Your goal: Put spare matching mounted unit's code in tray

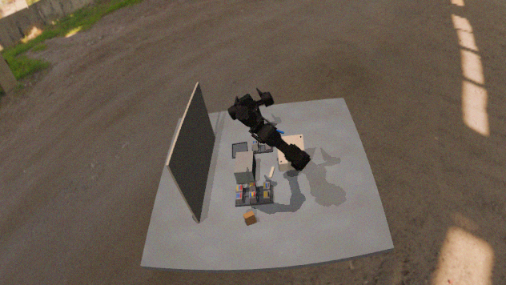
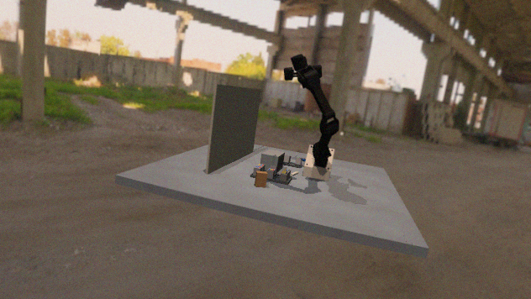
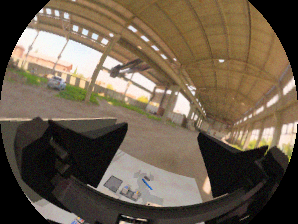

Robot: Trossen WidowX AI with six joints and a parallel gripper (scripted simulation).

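Note:
My gripper [image 1: 247, 95] [image 3: 164, 131] is open and empty, raised high above the back of the table. A dark rack [image 1: 245, 203] holds several grey spares with coloured labels; their codes are too small to read. A smaller rack [image 1: 262, 152] [image 3: 131, 193] at the back holds small grey units. The square dark-rimmed tray [image 1: 233, 150] [image 3: 113, 183] lies beside it and looks empty. A grey box [image 1: 244, 162] [image 2: 270, 158] with a dark side stands between the racks. I cannot tell which unit is the mounted one, and no back code shows.
A tall dark panel [image 1: 190, 156] [image 2: 233, 122] stands on the left. An orange-brown block [image 1: 250, 218] [image 2: 260, 179] stands near the larger rack. A pale stick [image 1: 271, 172] lies near the arm's beige base [image 1: 297, 140]. A blue stick [image 1: 280, 131] [image 3: 147, 184] lies at the back.

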